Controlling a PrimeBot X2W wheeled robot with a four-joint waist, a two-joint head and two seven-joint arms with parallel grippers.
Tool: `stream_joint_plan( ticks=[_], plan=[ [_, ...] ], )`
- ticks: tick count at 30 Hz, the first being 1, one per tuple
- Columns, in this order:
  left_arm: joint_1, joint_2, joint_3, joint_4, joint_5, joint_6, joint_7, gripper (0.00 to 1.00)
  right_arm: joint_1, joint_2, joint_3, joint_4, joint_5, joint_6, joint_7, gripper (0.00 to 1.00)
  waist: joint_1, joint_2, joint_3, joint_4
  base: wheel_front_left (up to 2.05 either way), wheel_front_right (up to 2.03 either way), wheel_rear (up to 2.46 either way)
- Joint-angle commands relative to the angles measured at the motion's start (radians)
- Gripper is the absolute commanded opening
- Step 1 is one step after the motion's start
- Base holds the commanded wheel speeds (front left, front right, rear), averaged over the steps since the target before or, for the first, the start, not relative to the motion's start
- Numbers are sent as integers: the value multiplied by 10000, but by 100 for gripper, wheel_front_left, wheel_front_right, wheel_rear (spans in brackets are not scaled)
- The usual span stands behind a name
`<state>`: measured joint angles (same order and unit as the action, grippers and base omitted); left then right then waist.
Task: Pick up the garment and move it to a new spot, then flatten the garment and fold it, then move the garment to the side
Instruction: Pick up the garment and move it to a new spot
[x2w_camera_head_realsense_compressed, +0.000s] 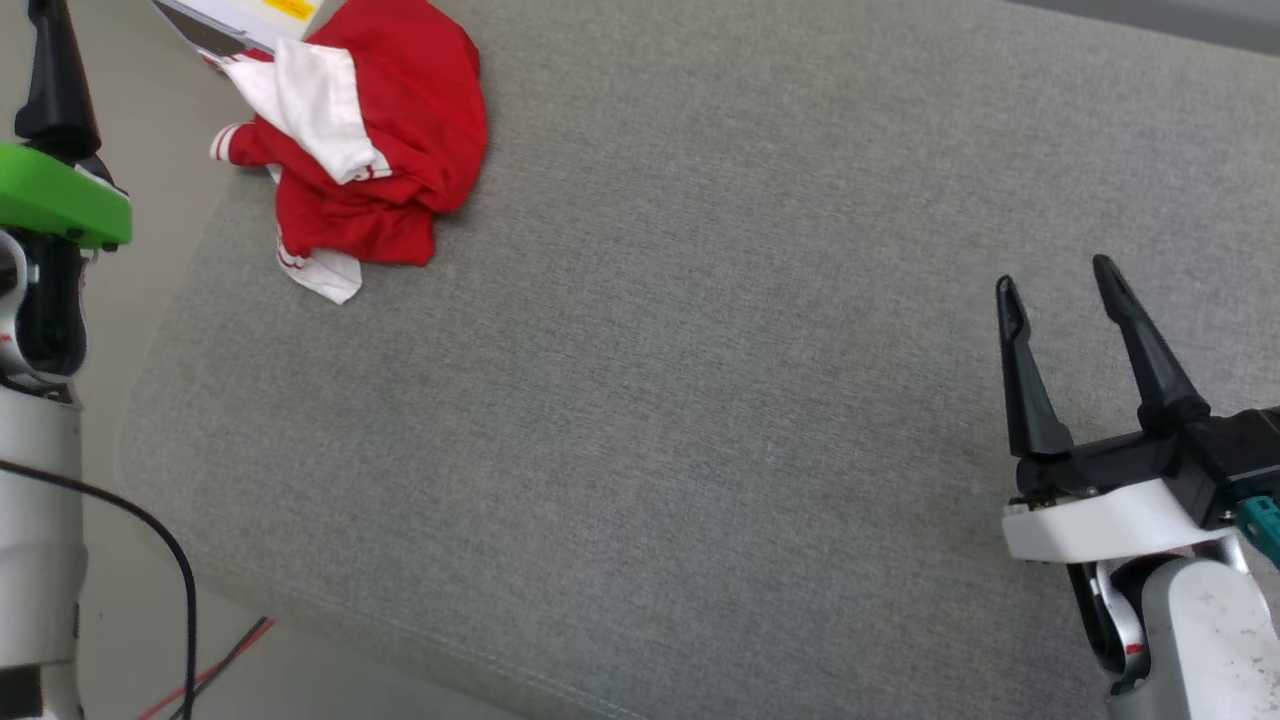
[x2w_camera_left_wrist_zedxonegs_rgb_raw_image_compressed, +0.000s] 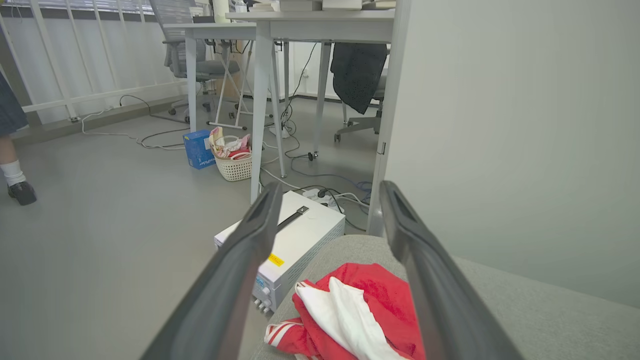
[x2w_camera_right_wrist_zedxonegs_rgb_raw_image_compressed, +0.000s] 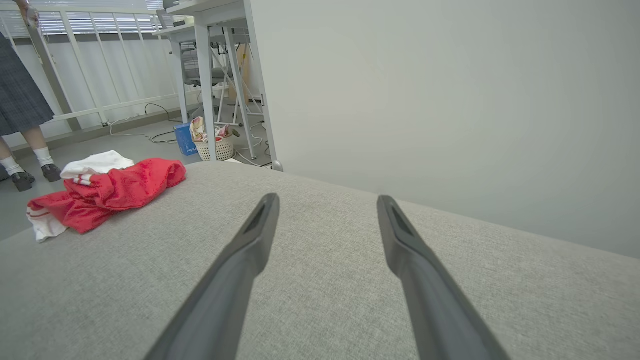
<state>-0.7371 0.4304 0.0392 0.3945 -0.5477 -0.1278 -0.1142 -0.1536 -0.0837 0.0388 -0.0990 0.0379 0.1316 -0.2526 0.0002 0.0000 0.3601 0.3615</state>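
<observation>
Now | we see the garment (x2w_camera_head_realsense_compressed: 370, 150) lying in a crumpled heap at the far left corner of the grey surface (x2w_camera_head_realsense_compressed: 700, 420) | our left claw (x2w_camera_left_wrist_zedxonegs_rgb_raw_image_compressed: 330, 187) is spread wide, holds nothing, near the garment | our right claw (x2w_camera_head_realsense_compressed: 1054, 274) is spread wide too, holds nothing, over the surface, well apart from the garment

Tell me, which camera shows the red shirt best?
The head view: it shows the crumpled garment from above, nearly whole. The left wrist view crops it, partly behind the left claw. The right wrist view shows it sidelong, off left.
</observation>
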Motion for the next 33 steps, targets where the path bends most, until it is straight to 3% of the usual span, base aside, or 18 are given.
stream_joint_plan(
  ticks=[1,11,16,28,29,30,33],
  plan=[
    [-398,279,-330,308,-388,-26,566,100,-236,-130,-19,-129,-40,-9,-91,100,-2,0,845,-578,0,0,0],
    [-1871,1482,-2101,2100,-3214,-27,5612,100,-481,-308,-102,-323,-44,-9,-91,100,-2,0,1506,-1066,0,0,0],
    [-2299,1494,-2466,3356,-4047,-28,7397,100,-596,-347,-185,-426,-94,-9,-92,100,-2,0,2078,-1398,0,0,0],
    [-1878,1204,-3644,4308,-4353,-28,8328,100,-709,-313,-342,-333,-159,-9,-92,100,-2,0,2545,-1616,0,0,0],
    [-1843,1228,-3725,4267,-4339,-28,8241,44,-700,-303,-353,-313,-161,-9,-92,100,-2,0,2510,-1605,0,0,0],
    [-1827,1295,-3807,4202,-4297,-28,8050,0,-684,-285,-363,-282,-164,-9,-92,100,-2,0,2448,-1590,0,0,0],
    [-1907,1529,-3931,3985,-4134,-28,7246,0,-631,-222,-364,-212,-138,-9,-92,100,-2,0,2190,-1529,0,0,0]
  ],
)
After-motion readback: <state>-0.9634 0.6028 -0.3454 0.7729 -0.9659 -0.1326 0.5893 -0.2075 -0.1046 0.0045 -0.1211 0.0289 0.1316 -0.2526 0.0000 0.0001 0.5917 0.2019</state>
